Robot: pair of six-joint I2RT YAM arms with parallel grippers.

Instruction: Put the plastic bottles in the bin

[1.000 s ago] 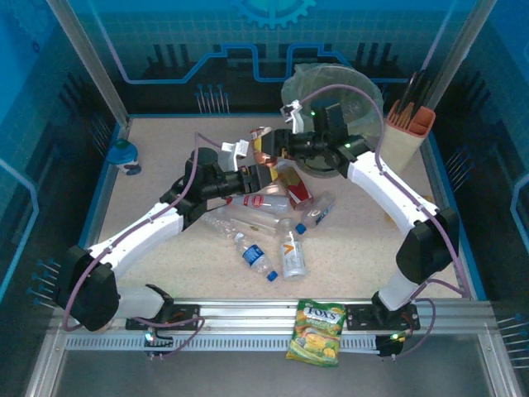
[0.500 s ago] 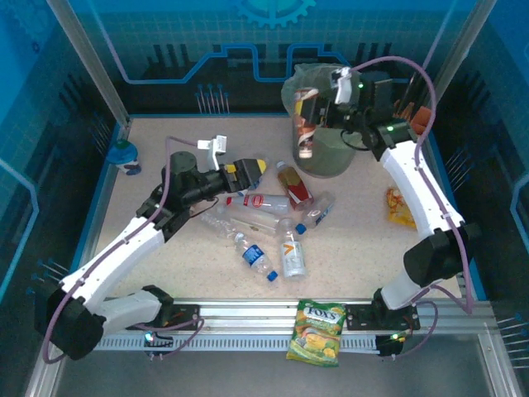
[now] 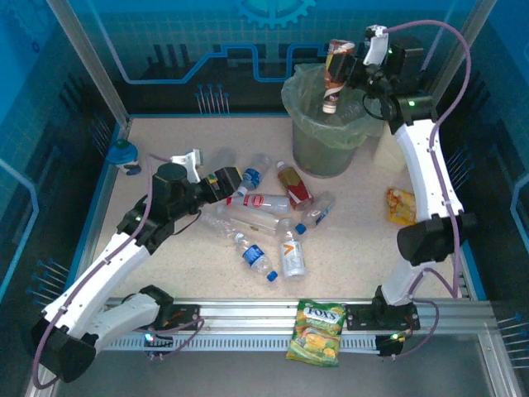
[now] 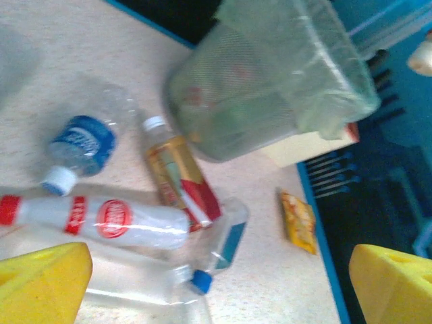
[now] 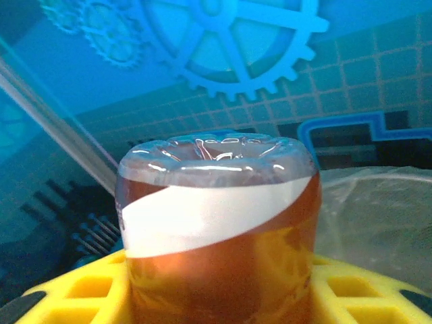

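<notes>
Right hand (image 3: 349,70) has raised the brown bottle (image 3: 337,58) above the bin (image 3: 322,141); left hand (image 3: 235,177) withdrew, seemingly empty.

Right hand (image 3: 347,68) stands raised above the bin (image 3: 318,157), closed on a copper-brown bottle (image 3: 335,64) held cap-down over the open mouth (pale green liner folded over the rim). Left hand (image 3: 225,180) is well above the table (image 3: 165,141), just beside a blue-labelled bottle (image 3: 254,175). The other bottles (image 3: 264,222) lie scattered in front of the bin, among them a red-labelled clear bottle (image 3: 263,201) and a white-labelled bottle (image 3: 292,252). An orange packet (image 3: 400,207) lies apart to the right. A FOX'S candy bag (image 3: 316,331) rests on the near rail.
</notes>
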